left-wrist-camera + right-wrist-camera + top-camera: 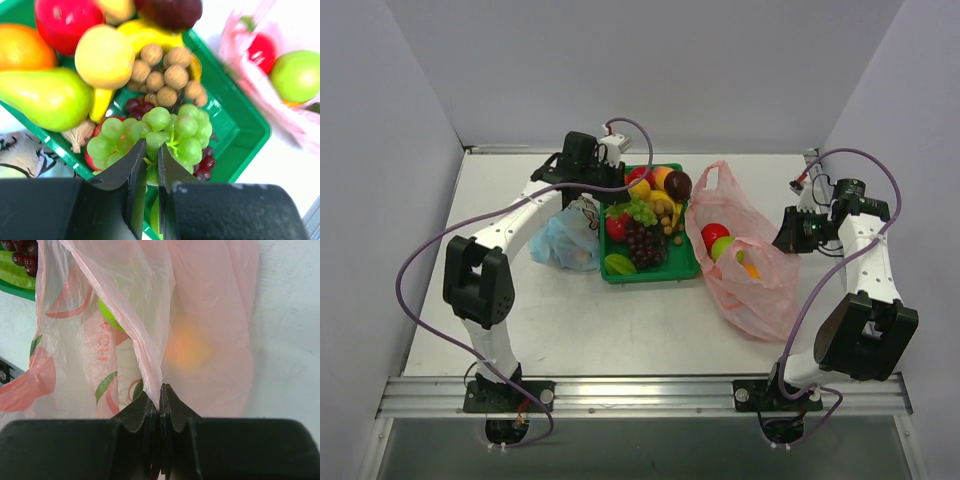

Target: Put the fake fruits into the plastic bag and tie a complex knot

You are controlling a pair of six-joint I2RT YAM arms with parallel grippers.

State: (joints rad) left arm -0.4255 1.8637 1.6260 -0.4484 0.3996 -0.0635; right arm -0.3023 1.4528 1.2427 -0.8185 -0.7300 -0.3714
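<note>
The green grapes [167, 125] are seen near the middle of the green tray [240, 130], heaped among the other fake fruits [102, 55]. The left gripper [151, 147] is closed to a thin slit, with the bunch's stem nipped between its jaws. The bunch is judged light, glossy and loosely jointed, so it is best taken at the stem, where it will dangle rather than slip. The plastic bag [200, 315] lies on the worktop [570, 320] just off the tray's right edge. A fold of its thin, slippery rim is pinched by the nearly closed right gripper [160, 390].
</note>
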